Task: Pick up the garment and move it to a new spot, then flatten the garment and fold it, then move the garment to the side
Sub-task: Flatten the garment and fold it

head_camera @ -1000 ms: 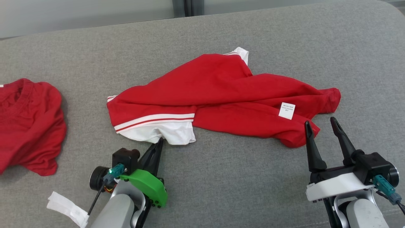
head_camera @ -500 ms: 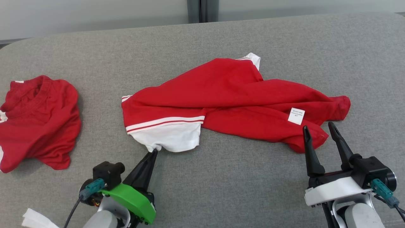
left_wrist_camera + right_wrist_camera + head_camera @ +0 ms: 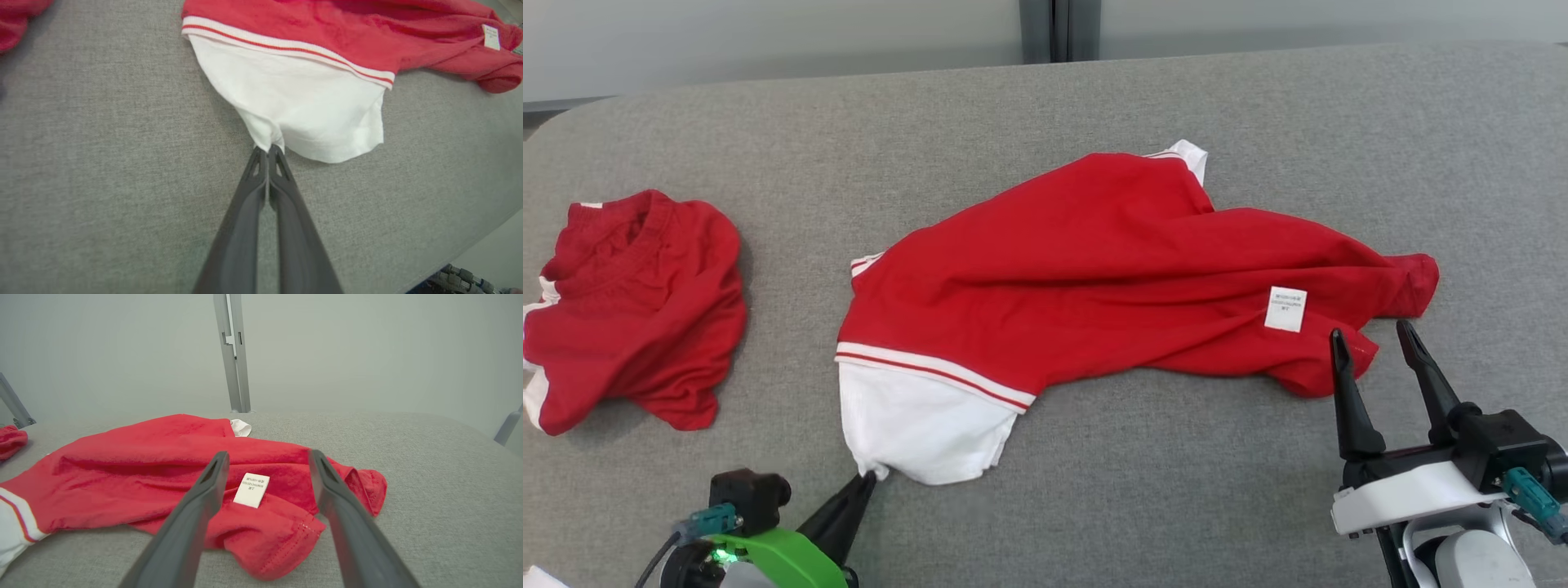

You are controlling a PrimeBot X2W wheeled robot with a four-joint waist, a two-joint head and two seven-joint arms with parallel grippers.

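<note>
Across the middle of the surface (image 3: 1176, 490) lies the red garment (image 3: 1111, 269), its white sleeve (image 3: 915, 425) now drawn out toward the near edge instead of bunched. The left end effector (image 3: 870, 476) is pinched shut on the sleeve's hem. The right end effector (image 3: 1370, 328) gapes empty beside the tagged end. Flattening looks underway.

bare surface (image 3: 1176, 474) beside garment (image 3: 1094, 269), red heap (image 3: 637, 310) left

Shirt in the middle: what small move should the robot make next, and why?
Probably open the left gripper and let go of the white sleeve: the sleeve is now drawn out, while the left gripper is still shut on it.
</note>
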